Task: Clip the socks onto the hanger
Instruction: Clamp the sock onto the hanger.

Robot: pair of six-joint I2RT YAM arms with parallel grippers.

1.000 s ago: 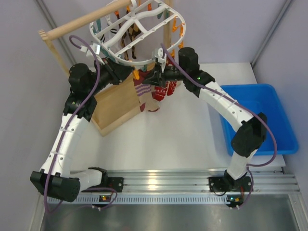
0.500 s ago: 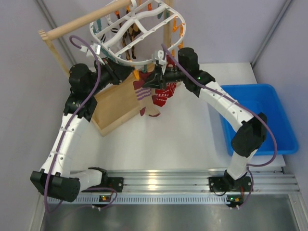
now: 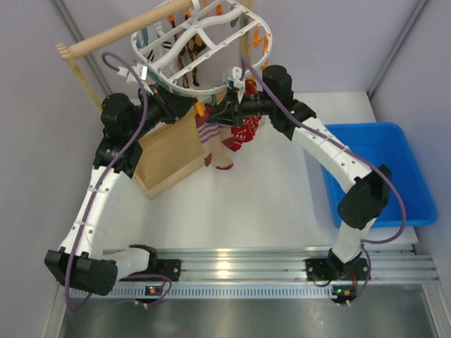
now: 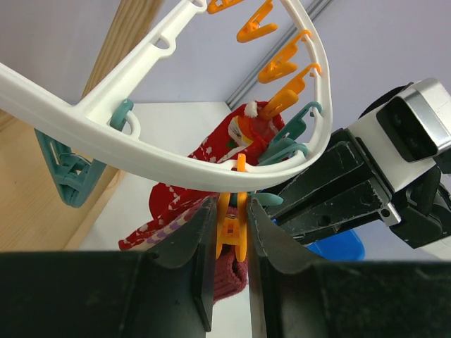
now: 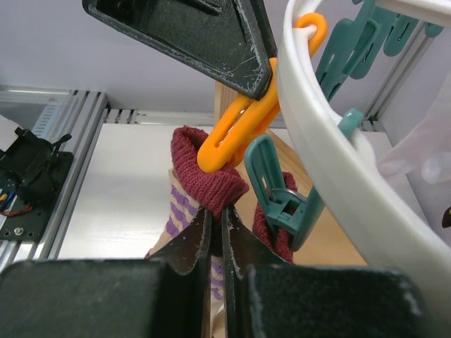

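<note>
The white oval hanger [image 3: 190, 42] hangs from the wooden rod, with orange and teal clips along its rim [image 4: 141, 141]. My left gripper [image 4: 231, 211] is shut on an orange clip [image 4: 232, 229] at the rim's near edge, squeezing its handles. My right gripper [image 5: 217, 215] is shut on the maroon cuff of a striped sock [image 5: 204, 176] and holds it right under the orange clip's [image 5: 236, 134] mouth. In the top view the two grippers meet below the hanger: left [image 3: 192, 107], right [image 3: 220, 116]. A red patterned sock [image 3: 243, 132] hangs beside the striped sock [image 3: 209, 134], held in a teal clip [image 5: 282, 197].
A wooden rack with a rod [image 3: 120, 32] and a tray [image 3: 169, 151] stands at the back left. A blue bin [image 3: 384, 172] sits on the right of the white table. A metal rail [image 3: 232, 271] runs along the near edge.
My right gripper has moved a little up and left with the striped sock's cuff, bringing it to the orange clip. The hanging socks shifted with it. The left arm has stayed put.
</note>
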